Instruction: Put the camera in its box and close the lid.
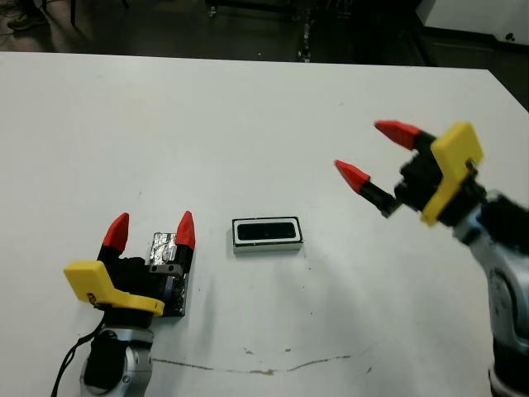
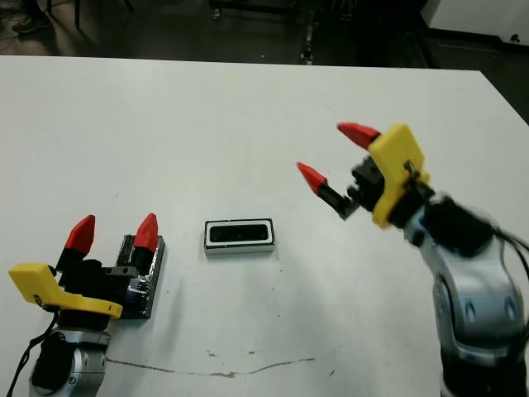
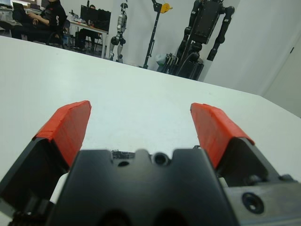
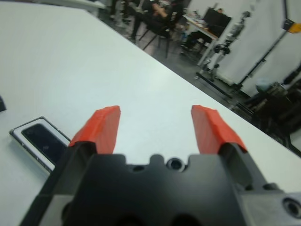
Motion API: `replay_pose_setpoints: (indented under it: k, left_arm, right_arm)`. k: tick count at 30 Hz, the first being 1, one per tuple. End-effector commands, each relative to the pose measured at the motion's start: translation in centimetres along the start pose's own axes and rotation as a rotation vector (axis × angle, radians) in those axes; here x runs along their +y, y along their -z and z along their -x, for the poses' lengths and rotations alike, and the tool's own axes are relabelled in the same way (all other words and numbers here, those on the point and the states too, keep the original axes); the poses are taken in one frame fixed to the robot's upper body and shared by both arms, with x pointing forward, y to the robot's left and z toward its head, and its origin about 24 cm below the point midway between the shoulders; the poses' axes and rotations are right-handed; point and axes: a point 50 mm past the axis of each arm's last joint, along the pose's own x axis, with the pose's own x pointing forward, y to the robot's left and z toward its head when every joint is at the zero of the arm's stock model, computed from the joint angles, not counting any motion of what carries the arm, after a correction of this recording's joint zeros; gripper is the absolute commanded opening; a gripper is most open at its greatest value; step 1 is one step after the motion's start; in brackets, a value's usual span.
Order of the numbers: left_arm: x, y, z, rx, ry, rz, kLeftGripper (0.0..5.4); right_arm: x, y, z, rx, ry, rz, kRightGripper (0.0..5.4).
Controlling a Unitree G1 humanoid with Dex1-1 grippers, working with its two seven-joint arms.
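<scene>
Already the camera (image 1: 266, 231) lies in the box (image 1: 267, 245); left of the box, the lid (image 2: 142, 277) sits under the open, empty left gripper (image 1: 150, 231); thin, stiff, probably slick, best pinched by its long edges; right gripper (image 1: 374, 150) open, empty, raised right of the box.

2 head views look down on the table (image 1: 248, 107); wrist views skim low, the right sharing the box (image 4: 40, 141)

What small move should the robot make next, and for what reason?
Probably lower the left gripper onto the lid and close on it. The camera already lies in the box, the lid lies apart under that open gripper, and the right gripper hangs open and empty.
</scene>
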Motion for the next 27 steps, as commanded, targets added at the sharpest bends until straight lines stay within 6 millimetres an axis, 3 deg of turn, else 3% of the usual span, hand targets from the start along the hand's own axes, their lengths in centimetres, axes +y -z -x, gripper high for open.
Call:
replay_pose_setpoints:
  k: [1,12,23,27]
  left_arm:
    - [0.2,0.0,0.0,0.016,0.003,-0.029,5.4]
    - [0.9,-0.4,-0.2,0.06,0.003,-0.074,5.4]
    - [1.5,-2.2,-0.7,0.172,-0.028,-0.218,5.4]
    - [1.6,-3.0,-1.1,0.229,-0.024,-0.207,5.4]
  right_arm:
    - [0.3,0.8,1.5,-0.025,0.096,-0.064,3.28]
    - [4.5,3.3,4.6,-0.005,0.365,-0.188,1.61]
    - [7.1,4.5,4.4,0.008,0.407,-0.214,0.01]
    - [7.6,4.7,3.9,-0.014,0.393,-0.226,0.01]
